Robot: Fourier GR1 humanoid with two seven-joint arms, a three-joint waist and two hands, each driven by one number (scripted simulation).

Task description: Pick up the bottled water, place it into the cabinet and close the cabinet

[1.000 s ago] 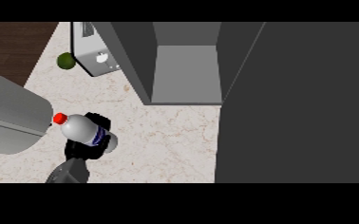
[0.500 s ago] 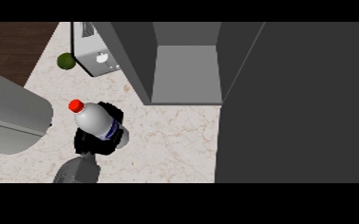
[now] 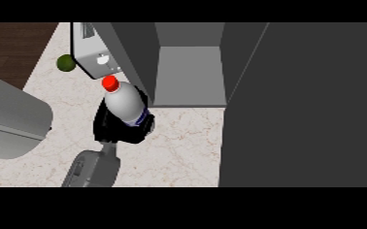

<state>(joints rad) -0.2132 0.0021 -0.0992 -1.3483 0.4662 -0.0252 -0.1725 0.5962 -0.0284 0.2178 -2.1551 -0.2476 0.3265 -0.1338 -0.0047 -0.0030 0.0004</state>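
A black hand (image 3: 118, 126) curls around the bottled water (image 3: 127, 103), lifted left of centre, beside the open cabinet (image 3: 188, 75). The carry likely calls for keeping the red-capped, smooth white bottle upright and swinging it right, past the cabinet's grey side panel. Speckled pale stone forms the surface (image 3: 183, 140); a round green fruit (image 3: 66, 62) sits upper left.

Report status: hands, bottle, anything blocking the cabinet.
Left hand shut on bottled water, red cap up. Right hand not in view. Cabinet open; its left wall stands between bottle and opening.
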